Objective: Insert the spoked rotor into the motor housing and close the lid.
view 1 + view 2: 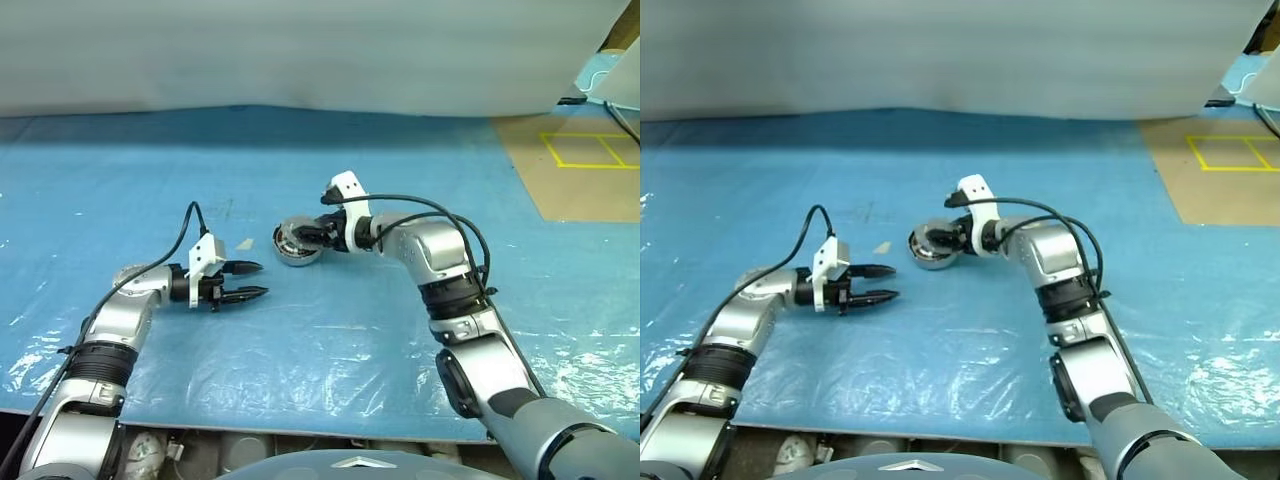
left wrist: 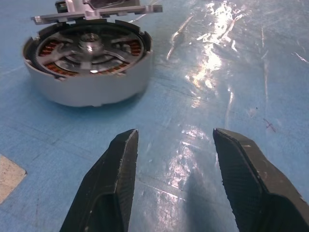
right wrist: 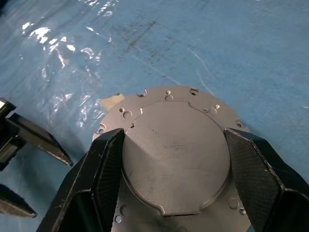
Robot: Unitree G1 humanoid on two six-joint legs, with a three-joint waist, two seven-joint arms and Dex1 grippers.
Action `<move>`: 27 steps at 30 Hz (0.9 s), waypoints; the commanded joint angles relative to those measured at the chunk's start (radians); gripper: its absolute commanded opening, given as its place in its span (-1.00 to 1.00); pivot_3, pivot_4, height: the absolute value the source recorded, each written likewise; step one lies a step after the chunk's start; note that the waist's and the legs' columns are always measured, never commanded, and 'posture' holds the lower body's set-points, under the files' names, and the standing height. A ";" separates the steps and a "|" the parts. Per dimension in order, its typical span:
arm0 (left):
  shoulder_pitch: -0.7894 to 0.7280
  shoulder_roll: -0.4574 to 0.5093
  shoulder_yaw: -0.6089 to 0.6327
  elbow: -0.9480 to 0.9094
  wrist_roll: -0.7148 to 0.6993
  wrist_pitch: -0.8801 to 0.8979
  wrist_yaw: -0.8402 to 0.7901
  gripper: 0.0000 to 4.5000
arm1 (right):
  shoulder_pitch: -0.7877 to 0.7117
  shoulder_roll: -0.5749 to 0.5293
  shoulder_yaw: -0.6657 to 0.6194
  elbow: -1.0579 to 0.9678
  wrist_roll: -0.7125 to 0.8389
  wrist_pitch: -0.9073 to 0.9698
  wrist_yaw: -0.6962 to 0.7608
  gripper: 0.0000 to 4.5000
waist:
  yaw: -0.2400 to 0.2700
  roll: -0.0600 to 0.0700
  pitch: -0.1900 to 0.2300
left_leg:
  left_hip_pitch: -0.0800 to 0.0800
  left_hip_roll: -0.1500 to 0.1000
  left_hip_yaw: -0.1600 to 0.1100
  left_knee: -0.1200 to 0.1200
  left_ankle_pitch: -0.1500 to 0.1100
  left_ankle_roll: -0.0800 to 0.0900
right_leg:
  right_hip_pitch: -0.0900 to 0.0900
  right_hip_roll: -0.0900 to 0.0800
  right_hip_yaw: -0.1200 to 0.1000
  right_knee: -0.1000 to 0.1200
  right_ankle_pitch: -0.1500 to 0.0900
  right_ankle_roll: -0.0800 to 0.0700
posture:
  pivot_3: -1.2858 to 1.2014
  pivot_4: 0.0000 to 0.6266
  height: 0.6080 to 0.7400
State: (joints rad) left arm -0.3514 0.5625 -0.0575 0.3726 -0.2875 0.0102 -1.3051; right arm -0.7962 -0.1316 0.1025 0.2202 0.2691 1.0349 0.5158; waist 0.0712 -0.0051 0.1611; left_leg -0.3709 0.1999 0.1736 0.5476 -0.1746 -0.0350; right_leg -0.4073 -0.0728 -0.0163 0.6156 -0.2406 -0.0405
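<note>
Bright even light, white glare patches on the wrinkled blue sheet (image 2: 227, 63).

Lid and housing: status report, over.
Right gripper shut on the lid, holding it just above the motor housing. Spoked rotor already seated inside. Left gripper open, empty, beside it. Nothing in the way.

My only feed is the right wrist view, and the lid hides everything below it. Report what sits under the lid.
Observer: The motor housing lies under the lid, with its copper windings exposed.
Operator: Confirm the rotor.
Observer: The spoked rotor already sits inside the housing.
Operator: Give me the lid's status.
Observer: The right tool holds the lid over the housing's rim. It is not closed down yet.
</note>
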 commanded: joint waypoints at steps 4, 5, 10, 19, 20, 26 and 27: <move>-0.014 0.003 0.002 0.010 0.004 -0.024 -0.006 0.16 | -0.060 0.064 -0.025 0.040 -0.020 0.023 -0.119 0.31 | -0.001 0.000 0.000 | 0.001 0.000 0.000 0.000 0.000 0.000 | 0.000 0.000 0.000 0.000 0.000 0.000 | 0.03 -0.52 1.00; -0.015 0.002 0.002 0.011 0.004 -0.025 -0.006 0.16 | -0.062 0.065 -0.022 0.034 -0.018 0.019 -0.116 0.31 | -0.001 0.000 0.000 | 0.001 0.000 0.000 0.000 0.000 0.000 | 0.000 0.000 0.000 0.001 0.000 0.000 | 0.03 -0.52 1.00; -0.025 -0.005 0.008 0.026 0.000 -0.034 0.002 0.16 | -0.019 -0.022 0.113 -0.016 -0.077 -0.055 -0.041 0.31 | 0.001 0.000 0.000 | 0.000 0.000 0.000 0.000 0.000 0.000 | 0.000 0.000 0.000 0.000 0.000 0.000 | 0.03 -0.52 1.00; -0.107 -0.026 0.038 0.135 0.009 -0.104 0.048 0.16 | 0.100 -0.236 0.382 -0.126 -0.223 -0.271 0.115 0.31 | 0.008 0.000 0.000 | 0.001 -0.001 -0.001 0.000 0.000 0.000 | 0.002 0.000 0.000 0.000 0.003 0.005 | 0.03 -0.52 1.00; -0.119 -0.031 0.042 0.151 0.007 -0.114 0.054 0.16 | 0.106 -0.245 0.390 -0.133 -0.231 -0.285 0.124 0.31 | 0.008 0.000 0.000 | 0.002 -0.001 -0.001 0.000 0.000 0.000 | 0.002 0.000 0.000 0.000 0.003 0.005 | 0.03 -0.52 1.00; -0.204 -0.086 0.098 0.254 -0.019 -0.139 0.137 0.16 | 0.143 -0.290 0.379 -0.213 -0.209 -0.324 0.218 0.31 | 0.019 -0.001 0.000 | 0.002 -0.002 -0.001 0.001 0.000 0.000 | 0.003 -0.001 0.000 0.000 0.002 0.003 | 0.03 -0.52 1.00; -0.214 -0.090 0.101 0.266 -0.020 -0.135 0.137 0.16 | 0.156 -0.313 0.380 -0.237 -0.203 -0.344 0.251 0.31 | 0.021 -0.001 0.000 | 0.002 -0.001 -0.001 0.001 0.000 0.000 | 0.003 -0.001 0.000 0.000 0.002 0.004 | 0.03 -0.52 1.00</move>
State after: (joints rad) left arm -0.5438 0.4686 0.0122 0.6320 -0.2899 -0.1121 -1.1787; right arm -0.6750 -0.4177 0.4569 0.0064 0.0601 0.6947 0.7083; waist 0.0925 -0.0057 0.1607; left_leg -0.3694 0.1985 0.1727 0.5489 -0.1746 -0.0351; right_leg -0.4044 -0.0737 -0.0162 0.6153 -0.2382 -0.0362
